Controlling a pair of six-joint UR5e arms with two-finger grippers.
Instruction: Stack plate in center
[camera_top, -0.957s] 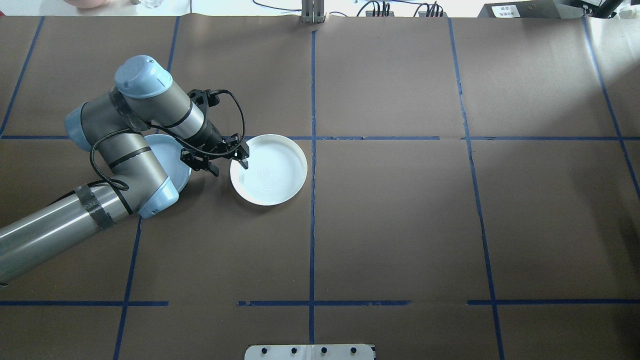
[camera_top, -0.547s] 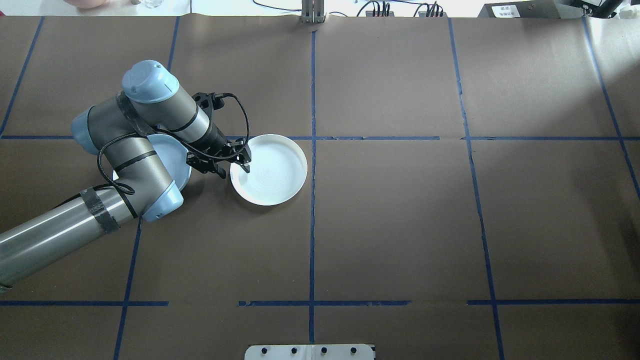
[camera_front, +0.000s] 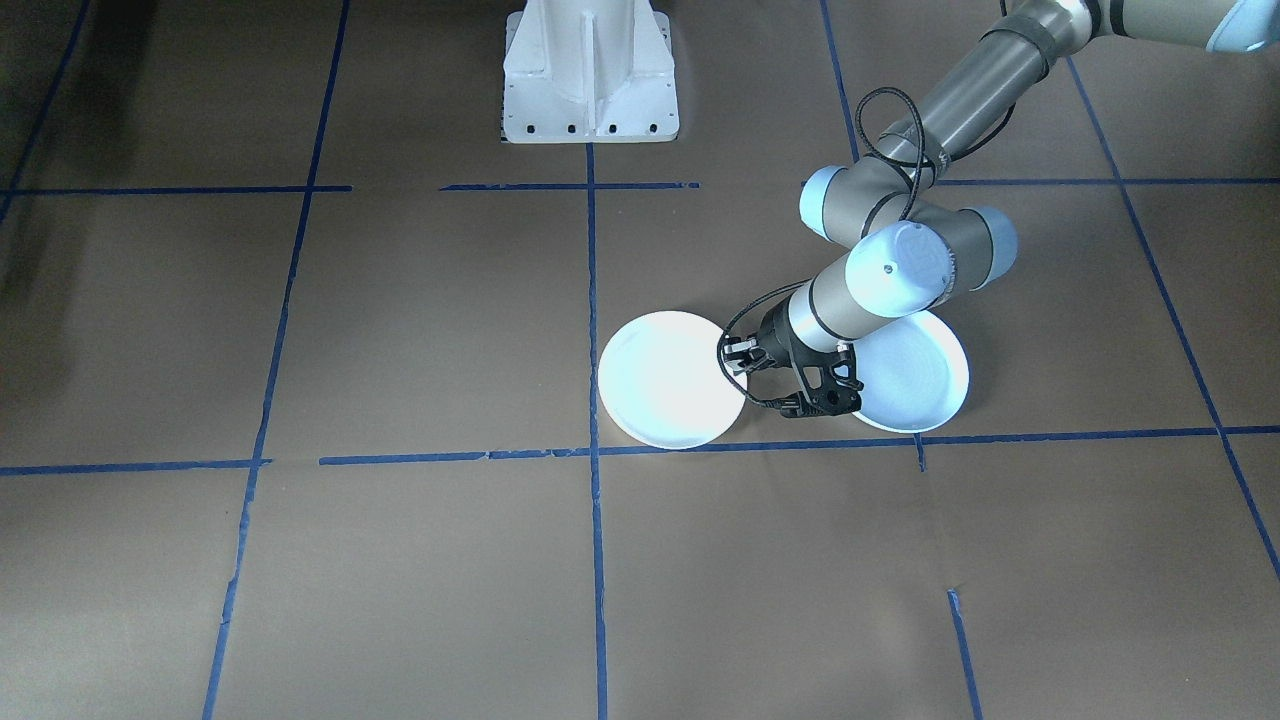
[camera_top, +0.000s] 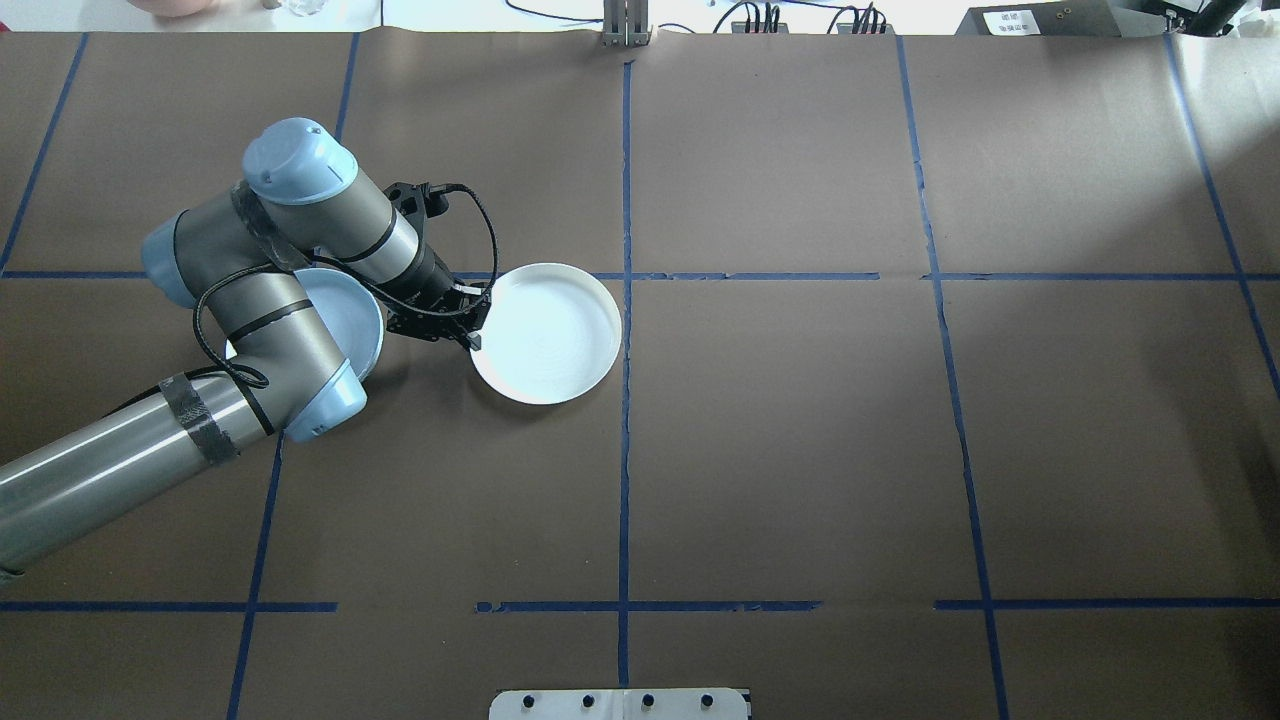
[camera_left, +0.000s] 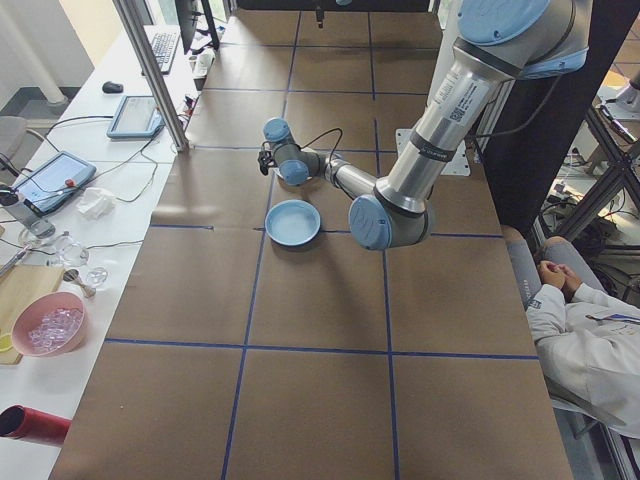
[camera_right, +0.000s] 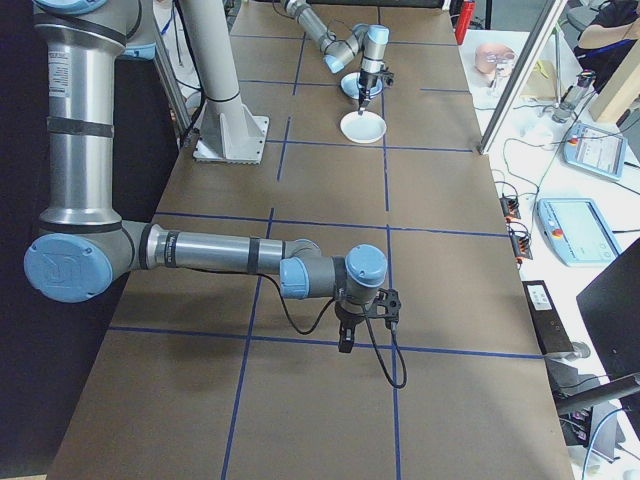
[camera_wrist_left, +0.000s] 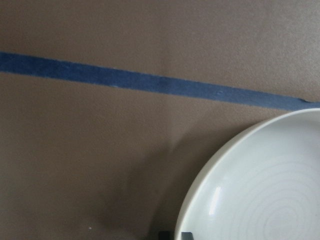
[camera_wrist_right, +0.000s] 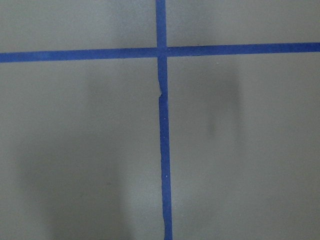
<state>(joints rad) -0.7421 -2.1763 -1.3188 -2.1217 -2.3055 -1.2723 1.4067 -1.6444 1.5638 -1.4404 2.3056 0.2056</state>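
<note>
**benchwatcher:** Where are you standing on the stack? From here the bluish plate (camera_front: 920, 375), the one with the raised rim, is sitting flat on the table (camera_top: 800, 450) under your left arm's elbow, a bit off to the robot's left of the middle tape line (camera_top: 625, 480). Nothing is lying on top of it.

**gridline_guy:** Yeah, I'd say you're only getting started. Your left gripper (camera_top: 472, 328) is reaching down at the near rim of the white plate (camera_top: 550, 335), and its jaws are looking pinched together on that rim, so I'm reading it as a grip. That plate is lying just beside the bluish one, not touching it, with its far edge almost at the middle line. I can't tell whether it's lifting off the paper or only sliding.

**benchwatcher:** So what's left, you reckon?

**gridline_guy:** Pretty much all of it. You're still needing to get one plate on top of the other and end up with the pile in the middle. Which one goes under, I'm only guessing.

**benchwatcher:** I'm counting two plates, two arms, two grippers.

**gridline_guy:** Same count here. Your right gripper (camera_right: 366, 322) is hanging over bare paper well away from both plates, and I can't tell whether its jaws are apart or together. Its wrist camera is only showing crossing tape.
</note>
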